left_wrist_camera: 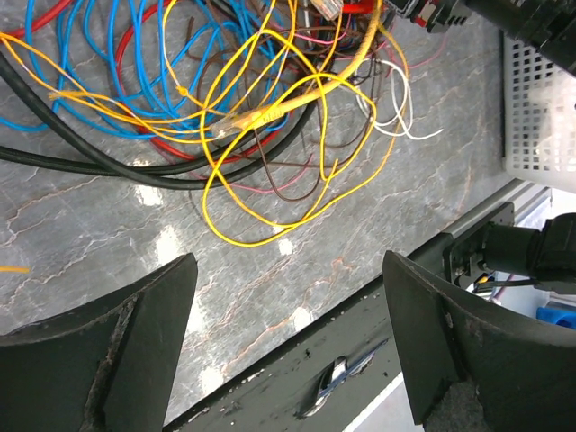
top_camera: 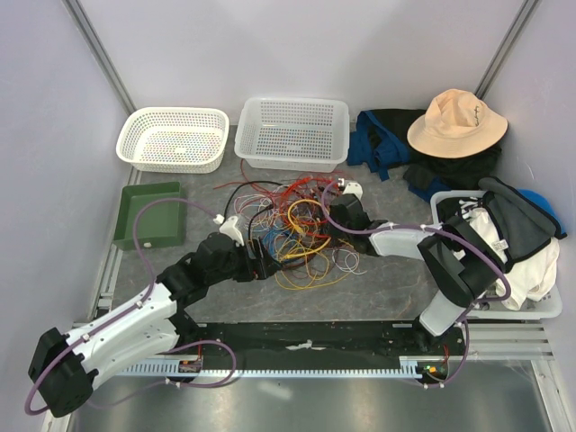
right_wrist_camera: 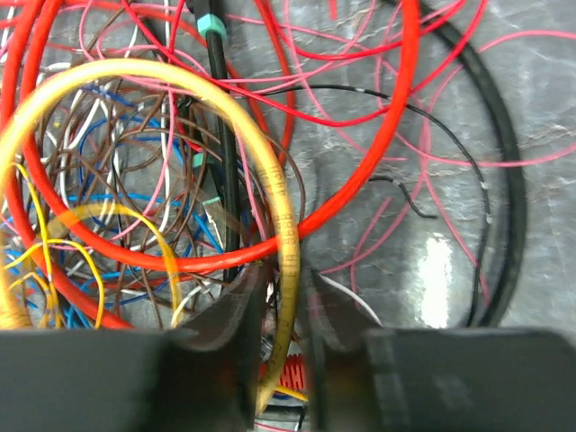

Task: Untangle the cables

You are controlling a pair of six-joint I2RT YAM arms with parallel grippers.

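The cables (top_camera: 297, 225) lie in one tangled heap at the table's middle: red, orange, yellow, blue, white, maroon and a thicker black one. My right gripper (top_camera: 329, 216) reaches in from the right. In the right wrist view its jaws (right_wrist_camera: 286, 274) have closed round a thick yellow cable (right_wrist_camera: 284, 216), which loops up over an orange cable (right_wrist_camera: 360, 193). My left gripper (top_camera: 261, 256) sits at the heap's left edge. In the left wrist view it (left_wrist_camera: 288, 270) stands wide open above bare table, with thin yellow loops (left_wrist_camera: 270, 117) and blue cable (left_wrist_camera: 135, 54) just beyond its fingertips.
Two white baskets (top_camera: 174, 138) (top_camera: 292, 131) stand at the back and a green bin (top_camera: 148, 214) at the left. A beige hat (top_camera: 456, 121) lies on dark clothes at the back right. A white tub of clothes (top_camera: 504, 243) sits by the right arm.
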